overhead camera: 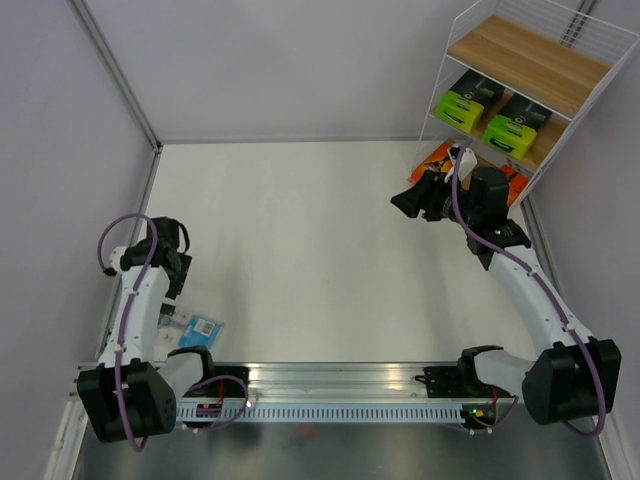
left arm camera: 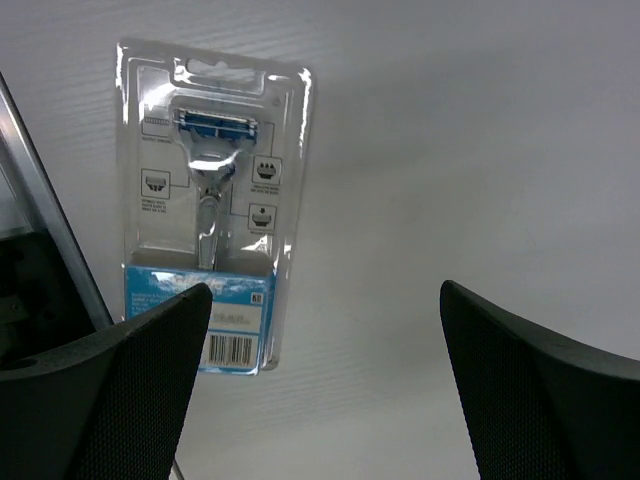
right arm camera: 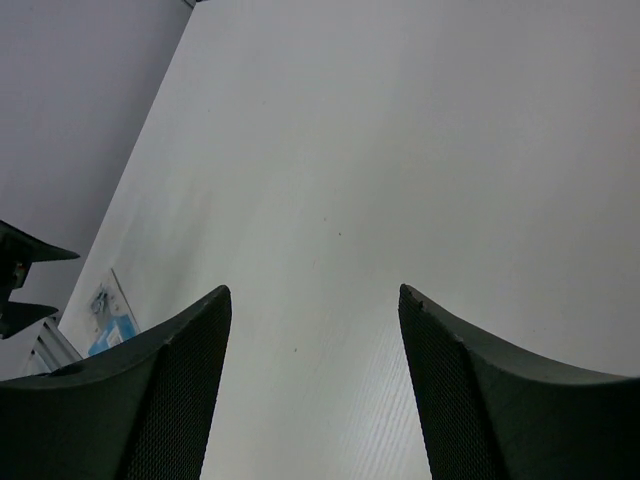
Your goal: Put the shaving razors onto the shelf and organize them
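- Two black razor boxes [overhead camera: 465,103] with lime-green ends are sitting side by side on the middle board of the white wire shelf [overhead camera: 530,60] in the overhead view, up beyond the right gripper [overhead camera: 408,200] and behind its wrist.
- Orange razor cards [overhead camera: 438,158] are lying on the lowest board, just behind that same wrist, which is partly covering them.
- The right gripper is pointing away from the shelf over the white table [overhead camera: 300,240], with its jaws standing apart and nothing between them.
- The left gripper [overhead camera: 172,282] is hanging over the near left part of the table. The clear blister razor pack [overhead camera: 200,325] is lying flat just below it, well apart from the shelf.
- Seen from the left wrist, the left gripper [left arm camera: 325,288] is spreading its fingers wide and gripping nothing.
- The blister razor pack [left arm camera: 210,200] is lying face up ahead of the finger on the picture's left. Its blue barcode end is partly hiding behind that fingertip, and a blue-headed razor is showing through the plastic.
- Seen from the right wrist, the right gripper [right arm camera: 315,292] is holding its fingers apart over bare table, pinching nothing.
- The blister razor pack [right arm camera: 108,322] is lying far off, beyond the finger on the picture's left.
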Controlling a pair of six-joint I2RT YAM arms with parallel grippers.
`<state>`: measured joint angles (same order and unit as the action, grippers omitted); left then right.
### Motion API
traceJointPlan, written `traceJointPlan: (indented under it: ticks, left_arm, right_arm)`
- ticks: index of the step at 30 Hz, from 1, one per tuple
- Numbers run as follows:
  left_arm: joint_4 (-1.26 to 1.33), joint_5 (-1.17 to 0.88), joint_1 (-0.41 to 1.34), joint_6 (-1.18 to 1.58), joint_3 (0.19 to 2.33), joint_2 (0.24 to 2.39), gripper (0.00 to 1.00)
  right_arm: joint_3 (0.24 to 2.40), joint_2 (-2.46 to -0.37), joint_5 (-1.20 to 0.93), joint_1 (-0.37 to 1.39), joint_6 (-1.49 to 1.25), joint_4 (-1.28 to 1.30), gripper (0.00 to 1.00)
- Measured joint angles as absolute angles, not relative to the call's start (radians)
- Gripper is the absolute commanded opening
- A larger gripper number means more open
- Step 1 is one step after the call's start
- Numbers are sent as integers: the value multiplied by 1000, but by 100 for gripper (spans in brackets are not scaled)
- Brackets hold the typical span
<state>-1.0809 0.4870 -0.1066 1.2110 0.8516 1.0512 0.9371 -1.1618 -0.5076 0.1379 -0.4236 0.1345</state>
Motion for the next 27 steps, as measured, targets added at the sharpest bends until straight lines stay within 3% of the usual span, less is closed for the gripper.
traceJointPlan:
  ticks: [4,11,27]
  left_arm:
    - [-996,469,-230,1197,786,1066,99]
    - [-802,412,-287,1170,588,958,98]
    - [-751,419,-309,1178,548,1031,98]
  right_arm:
    - [948,-1206,-494,143,-456,81,74]
    - [1007,-1310,-444,176,-474,82,73]
    - [1098,-1383,-402,237,-445,168,73]
